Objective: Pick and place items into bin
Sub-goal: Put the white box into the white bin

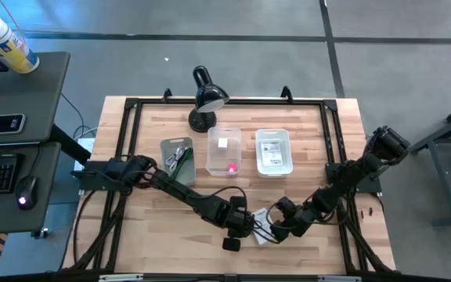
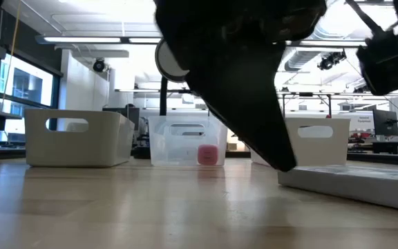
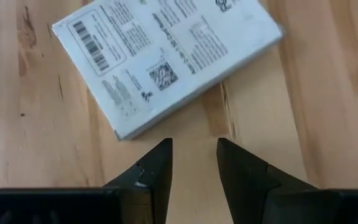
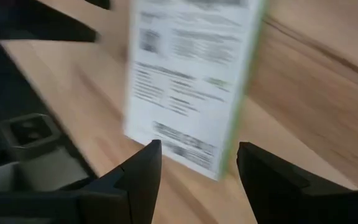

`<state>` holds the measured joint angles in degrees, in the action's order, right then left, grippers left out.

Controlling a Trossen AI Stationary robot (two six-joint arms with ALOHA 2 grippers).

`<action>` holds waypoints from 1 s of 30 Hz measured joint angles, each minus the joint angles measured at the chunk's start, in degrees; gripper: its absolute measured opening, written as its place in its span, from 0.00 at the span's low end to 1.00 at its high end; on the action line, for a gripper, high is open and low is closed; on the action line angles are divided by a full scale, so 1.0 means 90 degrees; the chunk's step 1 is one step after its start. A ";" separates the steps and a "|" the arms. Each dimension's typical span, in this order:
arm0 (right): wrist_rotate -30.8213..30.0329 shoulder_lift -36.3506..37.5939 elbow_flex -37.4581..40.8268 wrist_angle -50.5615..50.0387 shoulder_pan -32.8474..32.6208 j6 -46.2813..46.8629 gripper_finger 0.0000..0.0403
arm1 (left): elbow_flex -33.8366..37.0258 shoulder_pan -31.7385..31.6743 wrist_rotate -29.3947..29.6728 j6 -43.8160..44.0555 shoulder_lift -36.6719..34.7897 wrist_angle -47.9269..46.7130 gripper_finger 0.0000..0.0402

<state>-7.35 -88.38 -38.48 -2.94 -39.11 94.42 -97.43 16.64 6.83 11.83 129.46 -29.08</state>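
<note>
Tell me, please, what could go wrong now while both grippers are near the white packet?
1. The left gripper and the right gripper, both open, face the same white packet from opposite sides, so they may collide.
2. The packet lies flat on the table; fingers may push it instead of gripping.

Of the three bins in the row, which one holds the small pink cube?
The clear middle bin: the pink cube sits inside, with a white block. The grey left bin holds cords; the white right bin a printed packet.
</note>
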 joint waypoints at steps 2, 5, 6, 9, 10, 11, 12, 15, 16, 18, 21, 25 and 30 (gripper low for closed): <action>0.0029 0.0000 0.0002 -0.0143 -0.0036 0.0055 0.49 | -0.0003 -0.0002 -0.0113 0.0096 0.0032 0.0142 0.28; 0.0027 0.0000 0.0002 -0.0175 -0.0042 0.0058 0.49 | -0.0009 0.0026 -0.0282 0.0281 0.0069 0.0414 0.28; 0.0026 0.0000 0.0002 -0.0184 -0.0042 0.0059 0.49 | -0.0020 0.0039 -0.0289 0.0355 0.0101 0.0513 0.28; -0.0028 0.0000 0.0002 -0.0189 -0.0039 0.0069 0.49 | 0.0000 0.0084 -0.0323 0.0460 0.0148 0.0450 0.28; -0.0034 0.0000 0.0002 -0.0186 -0.0039 0.0070 0.49 | -0.0001 0.0085 -0.0326 0.0509 0.0171 0.0485 0.28; -0.0034 -0.0013 0.0002 -0.0181 -0.0039 0.0070 0.49 | -0.0015 0.0090 -0.0328 0.0562 0.0205 0.0582 0.28; -0.0032 -0.0047 -0.0002 -0.0151 -0.0039 0.0072 0.49 | -0.0012 0.0092 -0.0354 0.0576 0.0226 0.0579 0.28; 0.0040 -0.0217 -0.0003 -0.0053 -0.0039 0.0095 0.49 | 0.0000 0.0090 -0.0402 0.0615 0.0251 0.0564 0.28; 0.0054 -0.0290 -0.0003 0.0005 -0.0041 0.0115 0.49 | -0.0009 0.0090 -0.0395 0.0627 0.0272 0.0620 0.28; 0.0094 -0.0396 -0.0003 0.0123 -0.0039 0.0129 0.49 | -0.0009 0.0085 -0.0393 0.0668 0.0310 0.0617 0.28; 0.0069 -0.0471 -0.0003 0.0263 -0.0041 0.0128 0.49 | -0.0005 0.0085 -0.0399 0.0673 0.0315 0.0633 0.28; -0.0068 -0.0471 -0.0003 0.0469 -0.0013 0.0089 0.49 | -0.0005 0.0079 -0.0310 0.0673 0.0317 0.0629 0.28; -0.0114 -0.0474 -0.0003 0.0673 0.0111 0.0001 0.49 | -0.0005 0.0066 -0.0215 0.0584 0.0317 0.0605 0.28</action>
<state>-8.38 -92.64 -38.50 3.12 -38.11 94.43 -97.47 17.23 4.90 17.08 132.31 -23.63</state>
